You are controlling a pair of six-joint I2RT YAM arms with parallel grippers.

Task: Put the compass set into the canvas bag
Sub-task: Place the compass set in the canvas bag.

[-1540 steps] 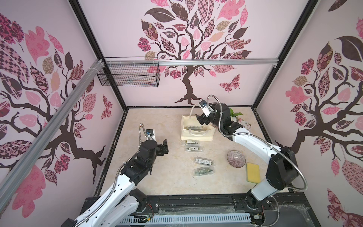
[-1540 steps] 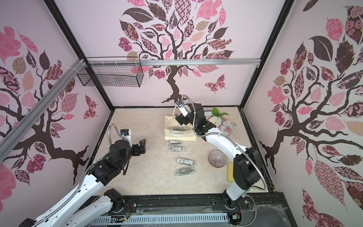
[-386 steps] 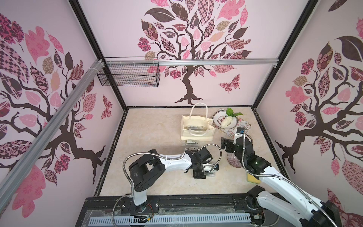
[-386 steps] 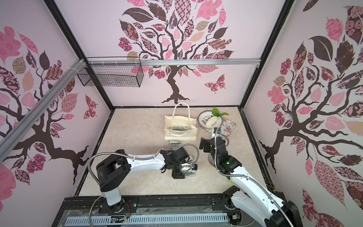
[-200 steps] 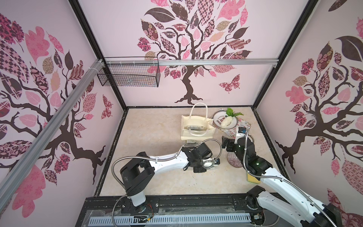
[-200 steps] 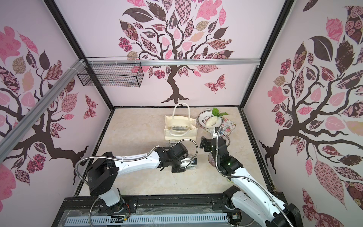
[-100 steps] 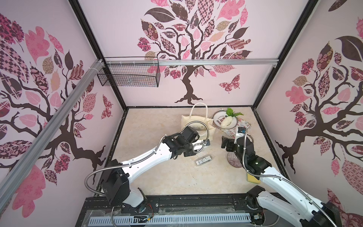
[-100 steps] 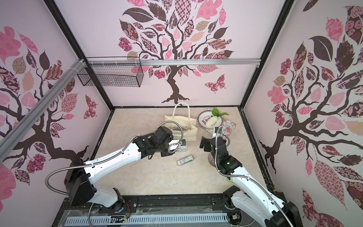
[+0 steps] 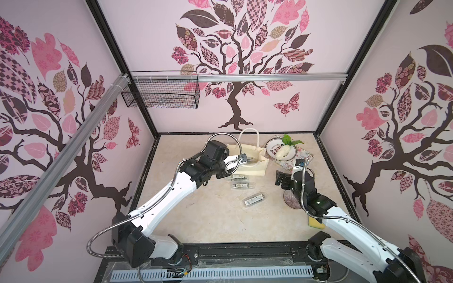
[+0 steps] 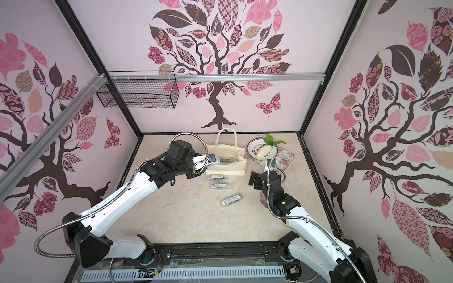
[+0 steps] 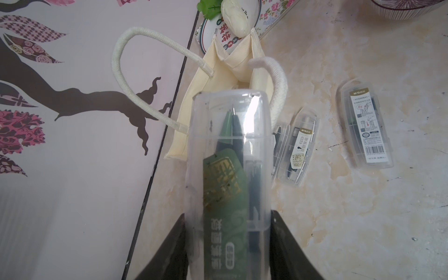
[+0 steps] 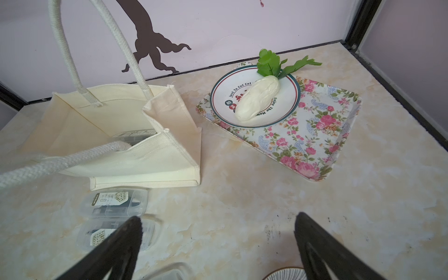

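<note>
**Left wrist.** The left gripper [image 11: 228, 244] is clamped across the compass set [image 11: 228, 157], a clear case with dark instruments and a green card inside. The case is held off the table. Its free end points at the canvas bag [image 11: 215, 72] and overlaps the open mouth at the end nearest this arm. The near handle [image 11: 276, 82] curls just beside the case's tip, and the far handle [image 11: 135, 97] stands clear. Loose cases [image 11: 297, 145] lie on the table beside the bag.

**Right wrist.** The right gripper [image 12: 218, 249] has its jaws wide apart with nothing between them, above the table in front of the bag [image 12: 121, 157]. Another case [image 12: 135, 135] lies on the bag's floor. The held set is not in this view.

**Top views.** In both top views the left wrist hangs at the bag's [image 9: 252, 169] [image 10: 228, 169] end nearest the left arm. The held set is mostly hidden under the wrist. I cannot tell whether its tip has crossed the rim. Three cases [image 9: 255, 199] lie in front of the bag. The right arm is well apart.

**Step.** By my reading this is the carry, just short of the drop. The next move calls for advancing a little over the mouth and tipping the case down between the handles, then parting the jaws. The near handle looks likely to snag.
</note>
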